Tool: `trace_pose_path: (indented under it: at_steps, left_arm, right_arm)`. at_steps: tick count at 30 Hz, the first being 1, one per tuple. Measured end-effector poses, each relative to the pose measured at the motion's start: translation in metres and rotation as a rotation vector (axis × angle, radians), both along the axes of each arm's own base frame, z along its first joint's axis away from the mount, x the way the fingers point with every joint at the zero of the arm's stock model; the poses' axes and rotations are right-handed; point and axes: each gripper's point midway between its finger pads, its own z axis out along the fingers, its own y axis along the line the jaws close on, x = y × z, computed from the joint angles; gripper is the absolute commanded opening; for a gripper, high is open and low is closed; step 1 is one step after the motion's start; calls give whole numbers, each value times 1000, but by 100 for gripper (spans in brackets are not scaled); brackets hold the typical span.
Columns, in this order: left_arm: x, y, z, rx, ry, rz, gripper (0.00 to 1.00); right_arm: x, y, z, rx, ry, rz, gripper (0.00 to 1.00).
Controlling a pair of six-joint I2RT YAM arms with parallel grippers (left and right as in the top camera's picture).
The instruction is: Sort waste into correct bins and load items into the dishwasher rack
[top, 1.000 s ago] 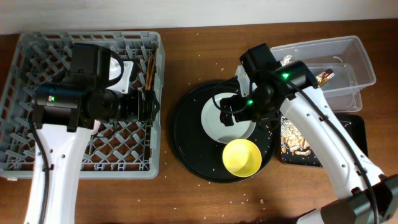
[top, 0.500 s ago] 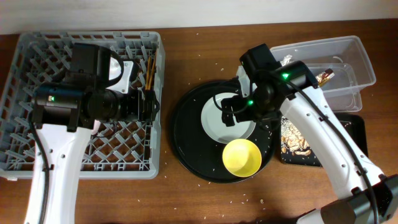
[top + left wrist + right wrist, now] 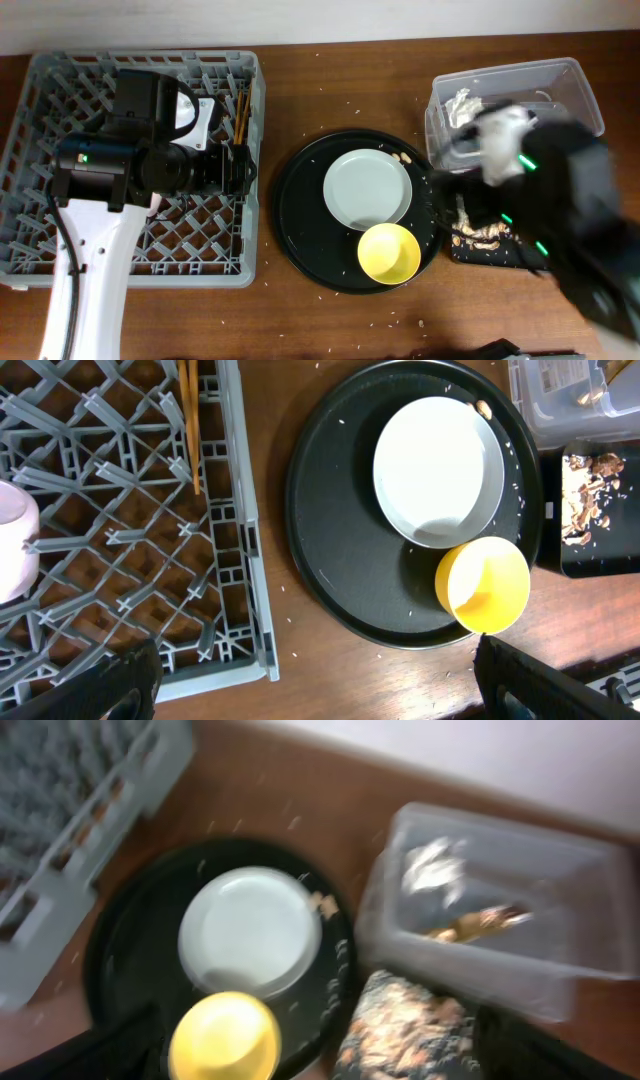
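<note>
— What colours do the dishes have?
— The plate (image 3: 367, 188) is pale grey-green and the bowl (image 3: 389, 252) is yellow. The tray (image 3: 300, 215) is black.
— And the rack (image 3: 45, 110)?
— Grey, with a lattice pattern. The table (image 3: 330, 80) is brown wood.

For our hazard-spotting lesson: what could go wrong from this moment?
The right arm is motion-blurred near the food scraps and clear tub; a fast swing might scatter or knock them. The yellow bowl sits beside the plate near the edge of the round tray; lifting the plate could nudge it off.

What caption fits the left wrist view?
Pale plate and yellow bowl on round black tray, beside the rack holding chopsticks.
</note>
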Motion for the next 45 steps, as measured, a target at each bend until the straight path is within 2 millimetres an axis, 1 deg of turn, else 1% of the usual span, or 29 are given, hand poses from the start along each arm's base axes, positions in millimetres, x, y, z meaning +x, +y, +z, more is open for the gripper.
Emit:
trace_pose_path:
  at_steps: [2,3,4,5,7,9,10,11,14,15,16,19,22,25,27,33,35,45]
  left_arm:
    - [0,0,0,0,2,0,99]
    - [0,0,0,0,1,0,99]
    - [0,0,0,0,2,0,99]
    - [0,0,0,1,0,0,99]
    - [0,0,0,1,1,0,99]
    - [0,0,0,0,1,0,99]
    - [0,0,0,1,1,0,99]
    - [0,0,0,0,1,0,99]
    - [0,0,0,1,1,0,99]
    - [0,0,0,0,1,0,99]
    - [-1,0,0,0,2,0,99]
    - [0,0,0,1,1,0,99]
    - [0,0,0,0,1,0,99]
    - [0,0,0,1,1,0,99]
    - [0,0,0,0,1,0,99]
    - [0,0,0,0,1,0,99]
    - [0,0,0,1,1,0,99]
    - [0,0,0,1,1,0,99]
  right_arm:
    - [-11,-22,15,5,-123,-64,98]
    - [-15,-32,14,6,-168,-97,98]
    - [-13,-38,13,14,-213,-123,98]
    - [-13,-44,6,17,-254,-148,98]
    - [-11,-51,-23,16,-281,-176,98]
    - [-15,-54,-72,8,-265,-185,98]
    - [-17,-54,-89,14,-280,-182,98]
    - [-22,-54,-117,15,-271,-178,98]
    - [-27,-53,-149,34,-331,-170,98]
    - [-31,-53,-166,38,-344,-168,98]
    - [-32,-53,-177,43,-358,-167,98]
    - [-36,-53,-199,52,-385,-163,99]
    - [-32,-52,-210,58,-406,-163,98]
    - [-23,-51,-216,70,-448,-162,98]
    - [-19,-49,-215,81,-485,-160,98]
    - [-11,-48,-198,113,-609,-161,98]
    - [-10,-48,-204,111,-602,-161,98]
    - [-10,-48,-203,113,-605,-162,98]
